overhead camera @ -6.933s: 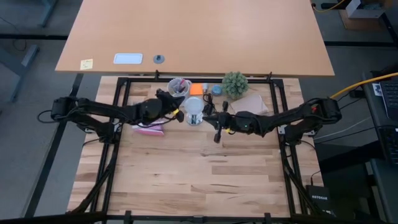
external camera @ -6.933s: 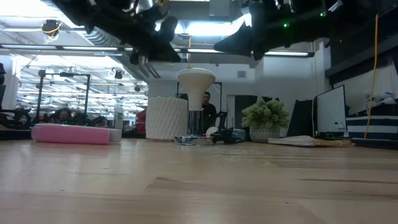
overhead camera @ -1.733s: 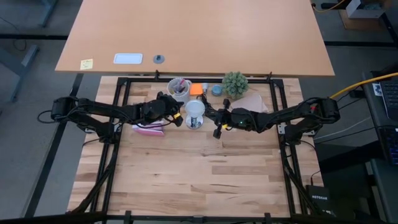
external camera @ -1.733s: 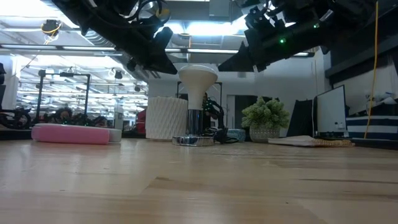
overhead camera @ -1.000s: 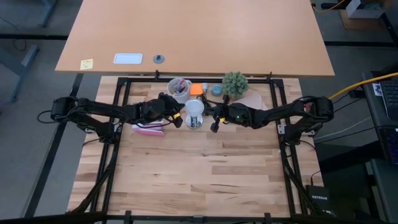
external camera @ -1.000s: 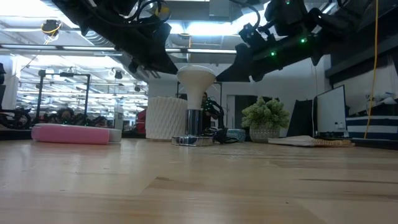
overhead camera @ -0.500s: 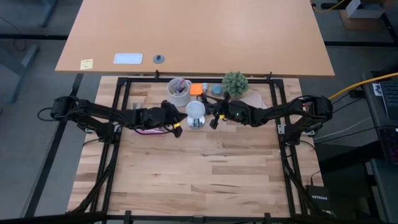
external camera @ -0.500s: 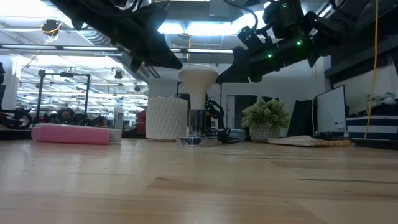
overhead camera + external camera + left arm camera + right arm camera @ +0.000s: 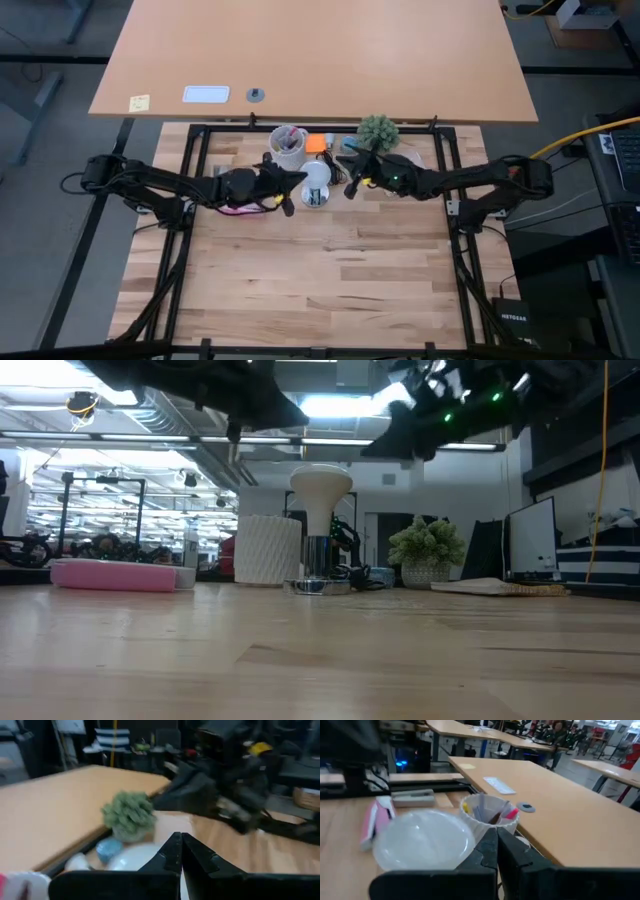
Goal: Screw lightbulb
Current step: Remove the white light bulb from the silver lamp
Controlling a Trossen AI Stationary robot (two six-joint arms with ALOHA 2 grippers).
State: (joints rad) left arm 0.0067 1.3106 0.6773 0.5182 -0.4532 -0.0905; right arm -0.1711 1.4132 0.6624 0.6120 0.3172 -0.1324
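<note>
Standing upright in its fitting (image 9: 310, 586), the bulb (image 9: 316, 176) keeps its long axis vertical, globe up, just in front of the cup (image 9: 288, 146). Left gripper (image 9: 291, 180) hangs just left of the bulb, fingers pressed together, empty. Right gripper (image 9: 350, 183) sits on the bulb's other side, also closed and empty, slightly farther off. Left looks nearer.

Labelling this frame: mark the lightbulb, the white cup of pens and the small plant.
lightbulb (image 9: 320, 485): low view, on its white dome.
white cup of pens (image 9: 288, 150): high view, on its rim.
small plant (image 9: 377, 129): high view, on its green top.
</note>
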